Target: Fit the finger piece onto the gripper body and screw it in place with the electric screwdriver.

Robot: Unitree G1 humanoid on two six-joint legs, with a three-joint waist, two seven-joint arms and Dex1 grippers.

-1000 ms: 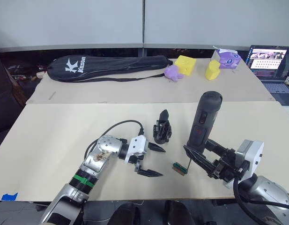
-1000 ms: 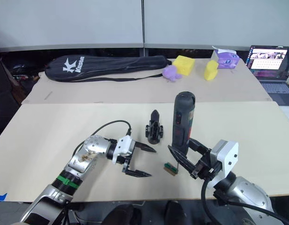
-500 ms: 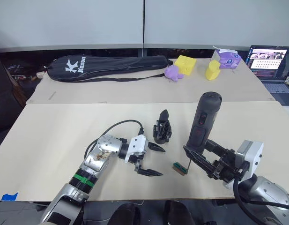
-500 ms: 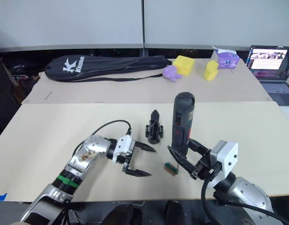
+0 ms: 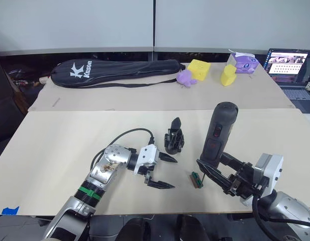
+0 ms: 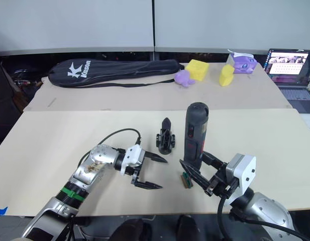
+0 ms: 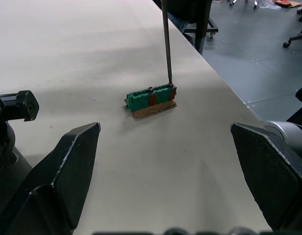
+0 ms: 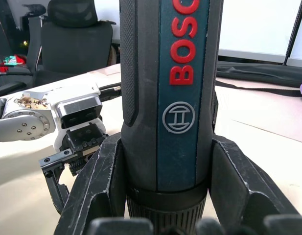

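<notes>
Right gripper [image 5: 215, 173] clamps upright electric screwdriver [image 5: 218, 131] near front edge of surface [image 5: 54, 145], bit on green block [image 5: 196, 179]. Left gripper [image 5: 161, 171] fingers apart beside gripper body [image 5: 174, 136]. Bare surface at left; racket bag [image 5: 112, 71] far back.

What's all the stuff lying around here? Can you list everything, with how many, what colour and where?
Gripper body: 1, black, mid-table, upright.
Screwdriver: 1, black with red lettering, upright in the right gripper, bit on the green block.
Green block: 1, green, near table edge, right of the left gripper.
Racket bag: 1, black with white lettering, far table.
Foam shapes: 2, yellow, far table, right of the bag.
Purple toy: 1, beside the bag's end.
Purple box: 1, far right.
Laptop: 1, open, far right.
Table: 1, beige.
Left gripper: 1, black fingers, open, empty.
Right gripper: 1, shut on the screwdriver.
</notes>
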